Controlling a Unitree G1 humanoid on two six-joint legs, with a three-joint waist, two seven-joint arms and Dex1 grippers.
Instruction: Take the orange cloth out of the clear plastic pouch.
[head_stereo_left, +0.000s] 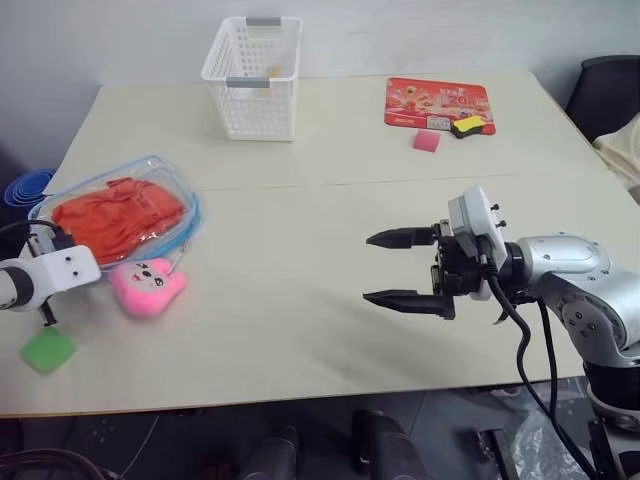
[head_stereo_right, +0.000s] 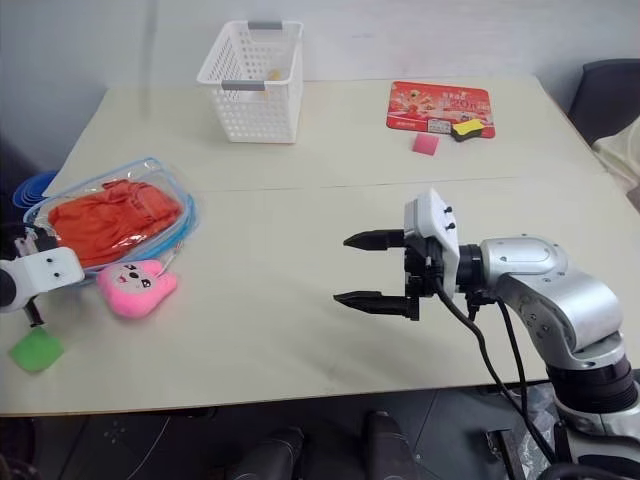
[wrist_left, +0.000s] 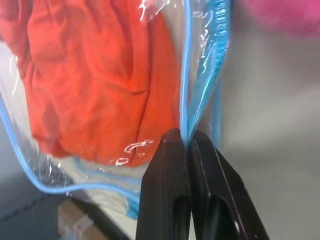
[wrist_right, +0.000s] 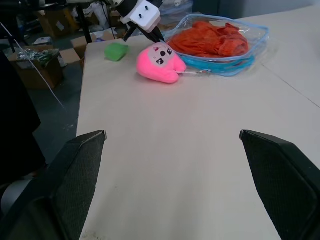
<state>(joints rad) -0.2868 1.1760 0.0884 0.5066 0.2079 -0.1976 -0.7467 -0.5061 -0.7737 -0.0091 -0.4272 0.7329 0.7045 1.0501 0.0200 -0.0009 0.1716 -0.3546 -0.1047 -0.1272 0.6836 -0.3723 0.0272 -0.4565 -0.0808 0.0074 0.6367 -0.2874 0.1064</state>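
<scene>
Plastic pouch (wrist_left: 200, 75) edge between left tool (wrist_left: 187, 142) fingers

Pink plush (head_stereo_left: 147, 286) just beside pouch (head_stereo_left: 175, 180)

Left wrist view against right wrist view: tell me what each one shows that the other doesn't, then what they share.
Left wrist view alone: the left pincer shut on the blue zipper edge of the clear plastic pouch, seen close up.

Right wrist view alone: the right pincer open over bare table, a green sponge, and the face of the pink plush beside the pouch.

Both: the orange cloth inside the pouch.
</scene>
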